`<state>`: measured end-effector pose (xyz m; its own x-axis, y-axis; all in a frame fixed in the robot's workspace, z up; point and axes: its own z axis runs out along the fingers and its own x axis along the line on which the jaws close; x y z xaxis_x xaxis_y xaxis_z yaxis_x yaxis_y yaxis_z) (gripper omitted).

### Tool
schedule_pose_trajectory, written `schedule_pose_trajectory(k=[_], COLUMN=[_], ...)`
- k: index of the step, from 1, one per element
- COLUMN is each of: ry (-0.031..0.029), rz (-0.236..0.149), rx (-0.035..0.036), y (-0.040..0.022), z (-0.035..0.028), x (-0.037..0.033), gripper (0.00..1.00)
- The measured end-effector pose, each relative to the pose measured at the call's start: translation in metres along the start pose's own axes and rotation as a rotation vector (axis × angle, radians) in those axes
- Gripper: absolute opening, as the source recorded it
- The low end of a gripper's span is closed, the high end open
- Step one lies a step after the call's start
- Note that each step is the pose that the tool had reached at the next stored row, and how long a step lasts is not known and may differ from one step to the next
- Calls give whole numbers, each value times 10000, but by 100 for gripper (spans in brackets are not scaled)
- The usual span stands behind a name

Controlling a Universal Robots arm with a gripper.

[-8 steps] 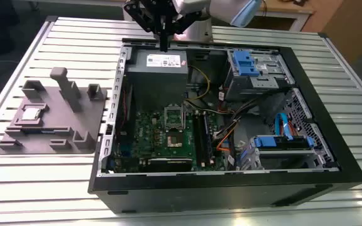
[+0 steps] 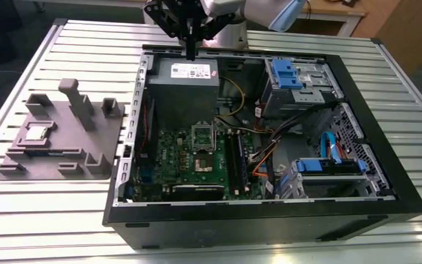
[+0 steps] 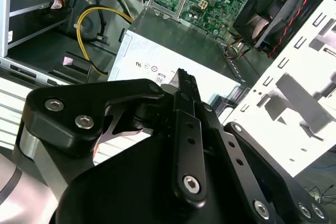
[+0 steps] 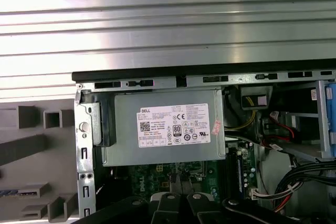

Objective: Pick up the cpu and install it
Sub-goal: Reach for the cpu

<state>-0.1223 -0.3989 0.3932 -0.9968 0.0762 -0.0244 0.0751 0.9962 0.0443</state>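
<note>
While the cpu [image 2: 38, 132] sits in the tray [image 2: 103, 144], the tool [image 2: 190, 55], jaws together, hangs above the power-supply box [image 2: 182, 85].

You work on a ribbed metal table [image 2: 50, 231]; beyond it, at the exterior view's right, you see wooden furniture [image 2: 398, 25].
</note>
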Motion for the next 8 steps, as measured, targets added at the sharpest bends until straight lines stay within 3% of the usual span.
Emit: schedule_pose_trajectory(k=[8], ry=[0], rz=[0], rx=[0], y=[-1], z=[0], x=[19], gripper=[11])
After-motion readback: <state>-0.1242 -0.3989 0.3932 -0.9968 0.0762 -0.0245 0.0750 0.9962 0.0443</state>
